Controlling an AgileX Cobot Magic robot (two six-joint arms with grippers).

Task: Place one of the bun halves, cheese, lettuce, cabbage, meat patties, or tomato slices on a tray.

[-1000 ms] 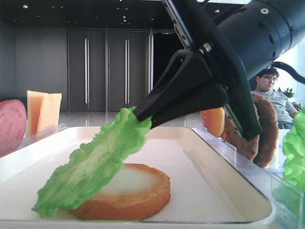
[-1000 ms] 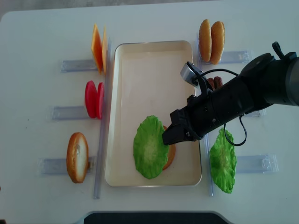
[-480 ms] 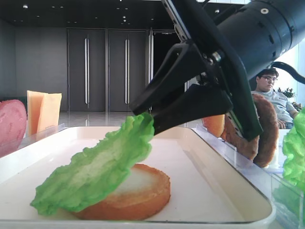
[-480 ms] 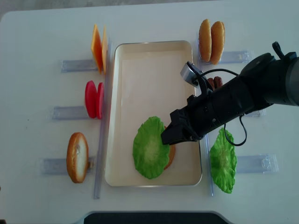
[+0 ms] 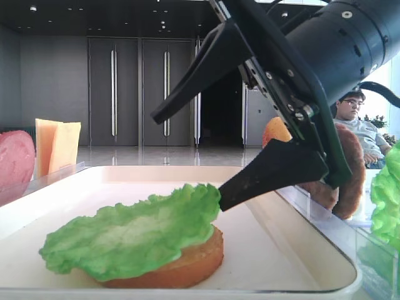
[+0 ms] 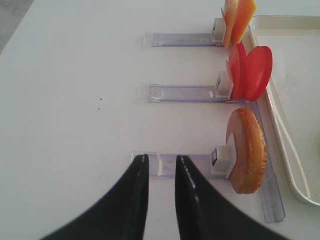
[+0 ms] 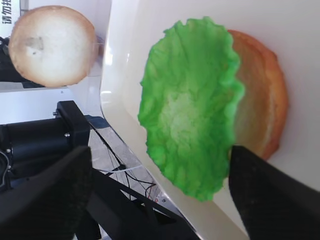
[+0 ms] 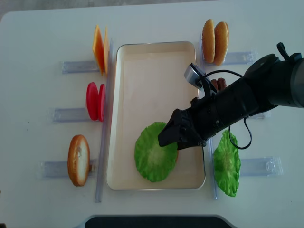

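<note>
A ruffled green lettuce (image 8: 153, 159) leaf lies flat on a bun half (image 5: 194, 262) at the near end of the cream tray (image 8: 152, 76). My right gripper (image 8: 168, 141) hangs over the leaf's right edge, open wide, with nothing between its fingers. In the low exterior view its upper finger is raised and its lower finger (image 5: 269, 175) points at the leaf's rim. The right wrist view shows the lettuce (image 7: 190, 105) covering most of the bun half (image 7: 262, 110). My left gripper (image 6: 161, 160) hovers over bare table left of the racks, open by a narrow gap, holding nothing.
Left racks hold cheese (image 8: 99, 47), tomato slices (image 8: 95, 101) and a bun half (image 8: 78, 160). Right of the tray stand two bun halves (image 8: 214, 35), meat patties (image 8: 219, 84) and a second green leaf (image 8: 226, 164); whether that is lettuce or cabbage I cannot tell. A man (image 5: 353, 112) sits behind.
The right gripper's jaws went from shut on the lettuce's edge to wide open. The leaf dropped from its tilt and now lies flat on the bun half.
</note>
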